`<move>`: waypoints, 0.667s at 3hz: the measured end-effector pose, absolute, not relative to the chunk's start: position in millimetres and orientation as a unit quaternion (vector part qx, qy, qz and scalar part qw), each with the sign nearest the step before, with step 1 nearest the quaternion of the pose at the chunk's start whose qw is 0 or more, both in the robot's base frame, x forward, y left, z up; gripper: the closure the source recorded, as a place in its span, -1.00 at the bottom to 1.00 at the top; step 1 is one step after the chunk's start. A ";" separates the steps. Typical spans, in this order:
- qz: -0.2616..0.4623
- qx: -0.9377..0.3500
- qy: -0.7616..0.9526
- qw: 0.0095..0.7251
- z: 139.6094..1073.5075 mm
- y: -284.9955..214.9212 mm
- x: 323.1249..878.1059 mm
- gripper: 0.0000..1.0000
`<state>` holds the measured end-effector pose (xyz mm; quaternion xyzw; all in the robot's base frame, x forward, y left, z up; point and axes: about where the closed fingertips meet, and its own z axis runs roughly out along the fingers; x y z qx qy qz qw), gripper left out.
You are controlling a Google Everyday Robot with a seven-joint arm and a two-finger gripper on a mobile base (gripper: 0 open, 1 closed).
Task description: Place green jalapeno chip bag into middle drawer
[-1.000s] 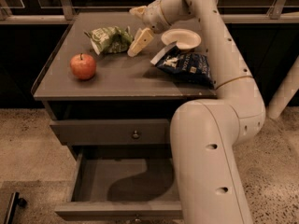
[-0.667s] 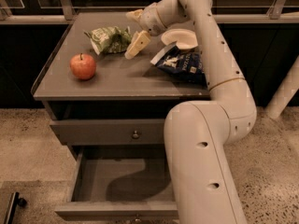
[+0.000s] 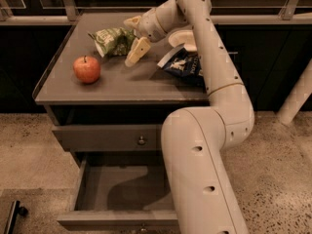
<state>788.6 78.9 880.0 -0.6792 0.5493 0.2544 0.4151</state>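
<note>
The green jalapeno chip bag [image 3: 112, 40] lies crumpled at the back left of the cabinet top [image 3: 122, 84]. My gripper [image 3: 133, 37] hangs just to the bag's right, low over the top. It is open, with one finger [image 3: 132, 22] behind the bag's right end and the other finger [image 3: 137, 51] in front of it. I cannot tell whether they touch the bag. The middle drawer [image 3: 122, 191] is pulled out below, its grey floor bare.
A red apple [image 3: 87, 68] sits on the cabinet top in front of the green bag. A dark blue chip bag [image 3: 183, 65] and a white bowl [image 3: 183, 38] lie under my arm on the right. The shut upper drawer [image 3: 107, 138] shows a brass knob.
My gripper has moved left and a little down towards the green bag. The bag, apple and drawer have not moved.
</note>
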 end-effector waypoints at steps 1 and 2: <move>0.255 -0.679 0.549 0.415 879.8 79.2 788.5 -0.65; 0.255 -0.679 0.549 0.415 879.8 79.2 788.5 -0.18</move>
